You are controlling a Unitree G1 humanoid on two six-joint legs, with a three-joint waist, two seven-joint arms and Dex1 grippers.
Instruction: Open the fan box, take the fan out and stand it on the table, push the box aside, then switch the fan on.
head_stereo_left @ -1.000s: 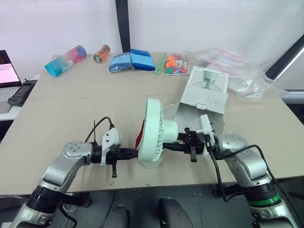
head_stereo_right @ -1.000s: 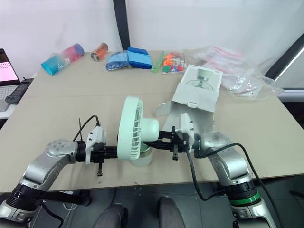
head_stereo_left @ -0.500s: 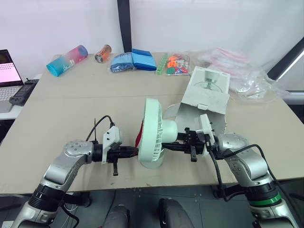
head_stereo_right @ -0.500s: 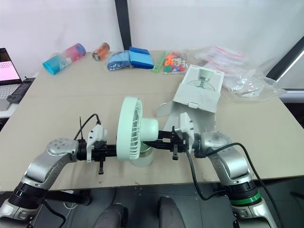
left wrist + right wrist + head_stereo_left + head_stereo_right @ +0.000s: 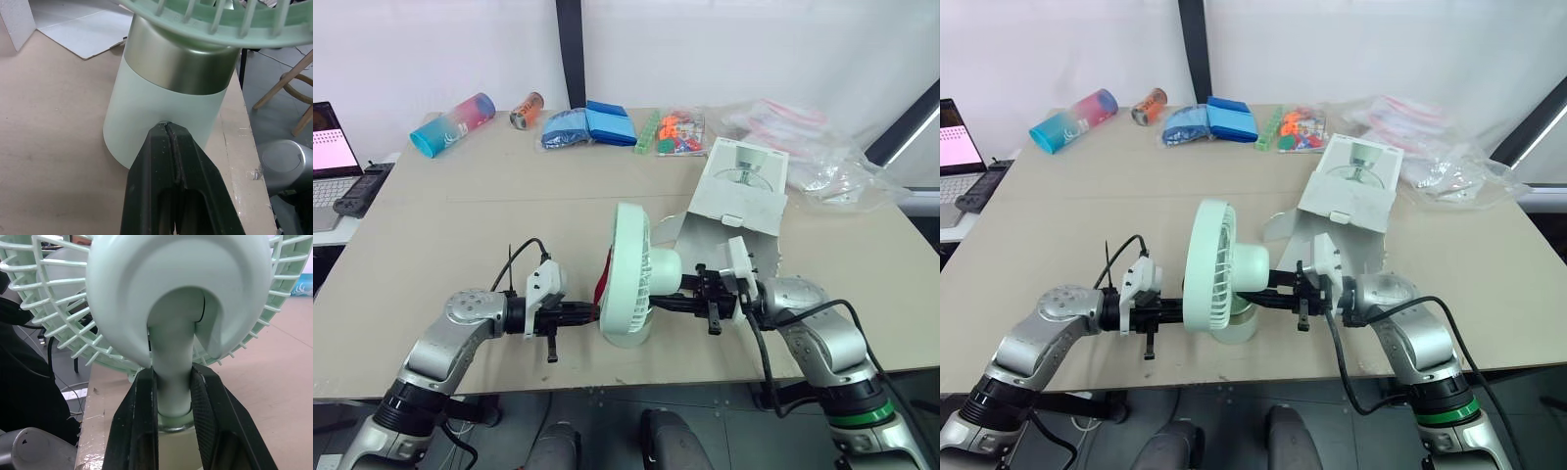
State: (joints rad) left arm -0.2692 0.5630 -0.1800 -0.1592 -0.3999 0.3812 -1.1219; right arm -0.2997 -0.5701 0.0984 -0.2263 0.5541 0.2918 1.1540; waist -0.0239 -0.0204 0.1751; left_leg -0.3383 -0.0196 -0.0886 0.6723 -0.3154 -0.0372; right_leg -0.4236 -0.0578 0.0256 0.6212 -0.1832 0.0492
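The pale green fan (image 5: 631, 272) stands upright near the table's front edge, its grille facing left. My right gripper (image 5: 173, 374) is shut on the fan's neck (image 5: 171, 345), one finger on each side, just above the round base (image 5: 166, 98). From the other side, my left gripper (image 5: 169, 128) is shut, and its closed tips touch the lower, pale green part of the base. The white fan box (image 5: 736, 191) lies open behind and to the right of the fan, flaps spread toward it.
Something red (image 5: 602, 281) shows just in front of the fan's grille. Along the far edge lie a pink-blue cylinder (image 5: 450, 124), a can (image 5: 523, 110), blue pouches (image 5: 587, 125), colourful toys (image 5: 674, 131) and plastic bags (image 5: 808, 147). A laptop (image 5: 328, 152) sits off the left side.
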